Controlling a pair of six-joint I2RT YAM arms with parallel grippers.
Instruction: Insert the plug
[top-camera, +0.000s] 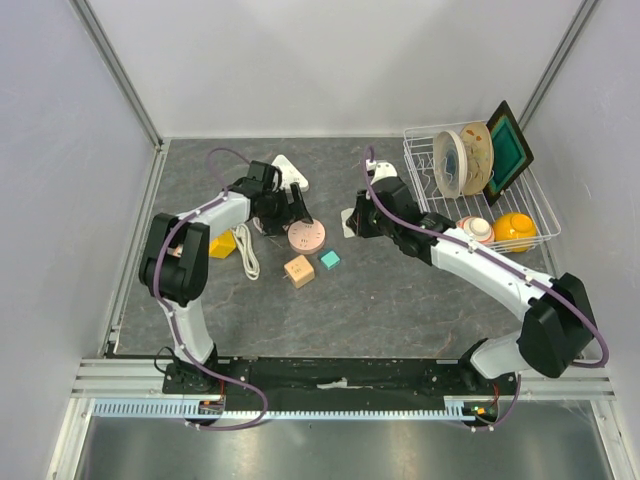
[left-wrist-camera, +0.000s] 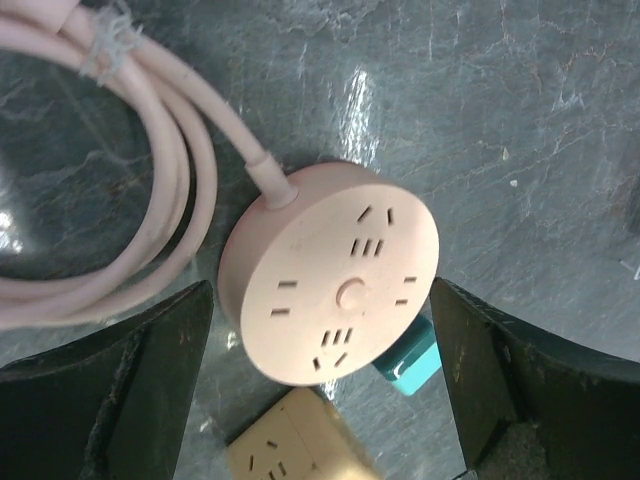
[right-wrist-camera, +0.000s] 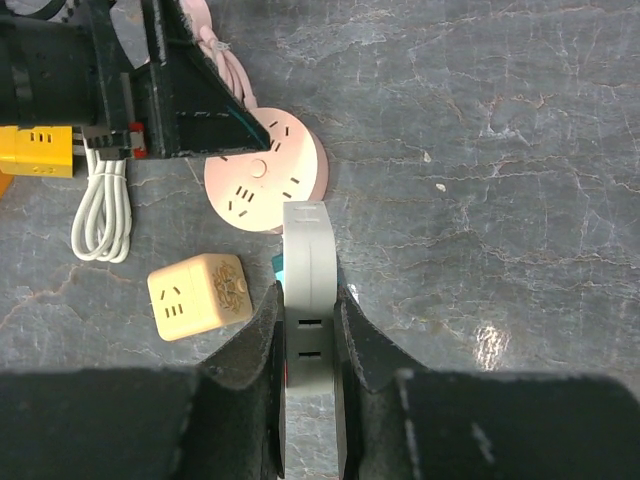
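The right fingers (right-wrist-camera: 250, 350) are clenched on the grey plug (right-wrist-camera: 308, 250). Only the right wrist view shows this well. From the top, the plug sits near the round pink socket (top-camera: 306, 236), on its right. The left wrist view shows the socket's little holes up close. The left fingers (left-wrist-camera: 150, 390) are spread wide, one on each side of it. Only the top view shows the dish rack (top-camera: 420, 175) at the far right. A tan cube (right-wrist-camera: 195, 295) lies on the tabletop (right-wrist-camera: 500, 200) by the socket.
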